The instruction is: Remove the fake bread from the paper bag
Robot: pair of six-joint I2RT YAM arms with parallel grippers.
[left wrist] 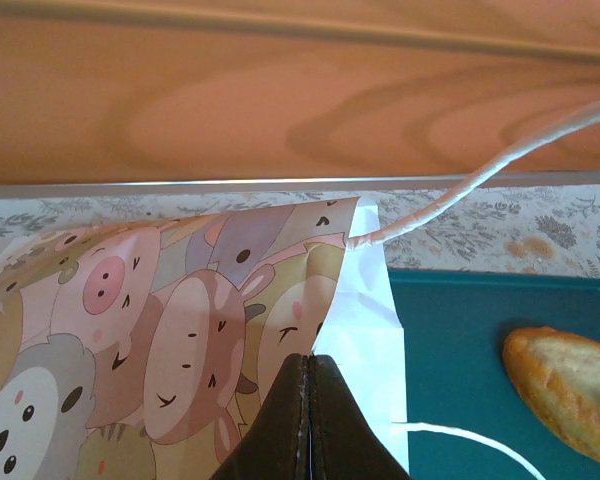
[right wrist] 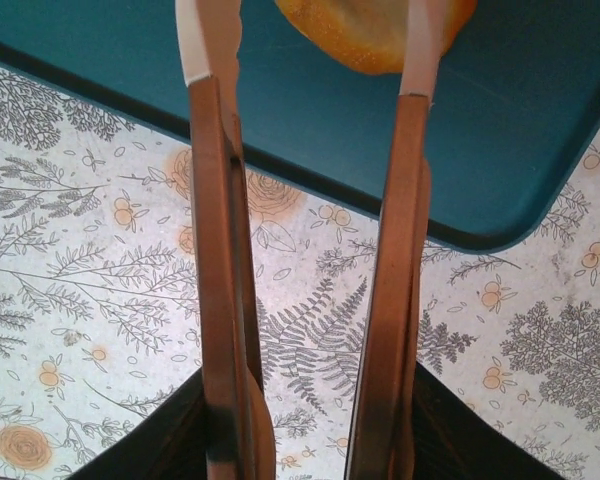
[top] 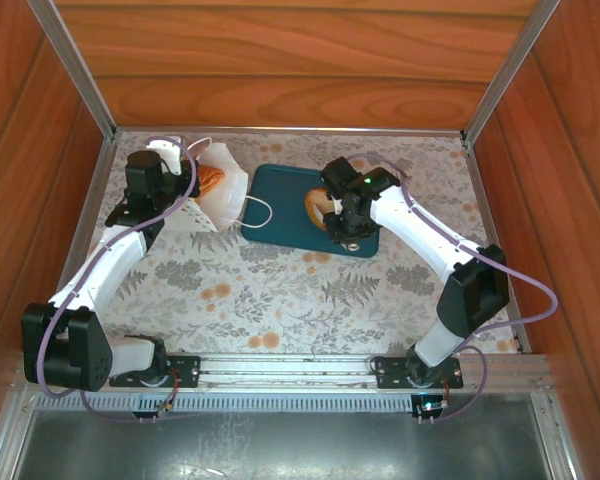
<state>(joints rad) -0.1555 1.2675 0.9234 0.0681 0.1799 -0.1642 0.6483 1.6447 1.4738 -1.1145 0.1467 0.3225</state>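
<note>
Handling Notes: Grip Point and Stiffness

Right gripper [right wrist: 315, 45] fingers stand narrow astride one fake bread [right wrist: 365, 35] piece above the teal tray [right wrist: 500, 140], closing on it; contact is partly out of frame. Left gripper [left wrist: 308, 368] is closed on the paper bag [left wrist: 160, 310] rim. Bread is likely light, rigid and smooth: grip across its middle.
</note>
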